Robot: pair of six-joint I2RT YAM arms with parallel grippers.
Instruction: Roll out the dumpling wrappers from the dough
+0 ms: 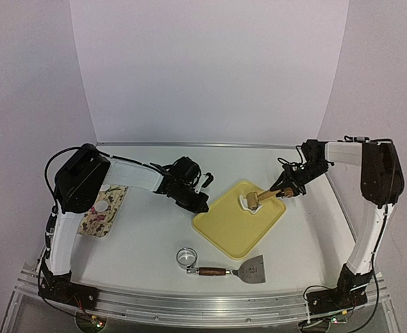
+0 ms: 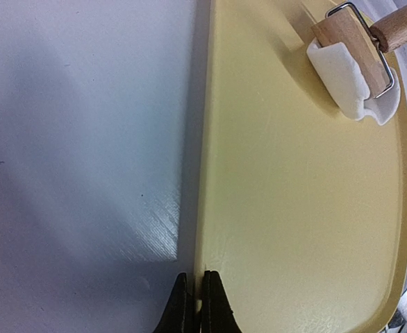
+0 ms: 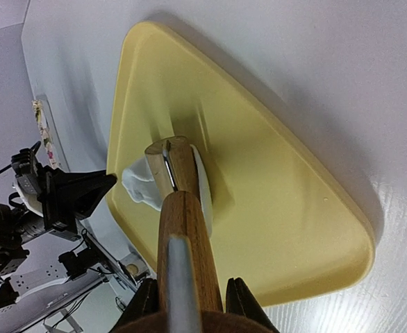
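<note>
Overhead and wrist close-ups, common tray (image 1: 221, 229)

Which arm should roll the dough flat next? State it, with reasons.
Right. The right hand grips the roller by its wooden handle, with the roller on the white dough on the yellow tray. The left hand is shut on the tray's rim, away from the dough, with no tool.

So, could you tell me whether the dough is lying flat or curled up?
Curled up: the dough climbs the roller instead of lying flat on the yellow tray.

2 arms extended forward, angled inward; left gripper (image 2: 196, 306) pinched closed; right gripper (image 3: 193, 305) clamped on handle (image 3: 184, 225).
</note>
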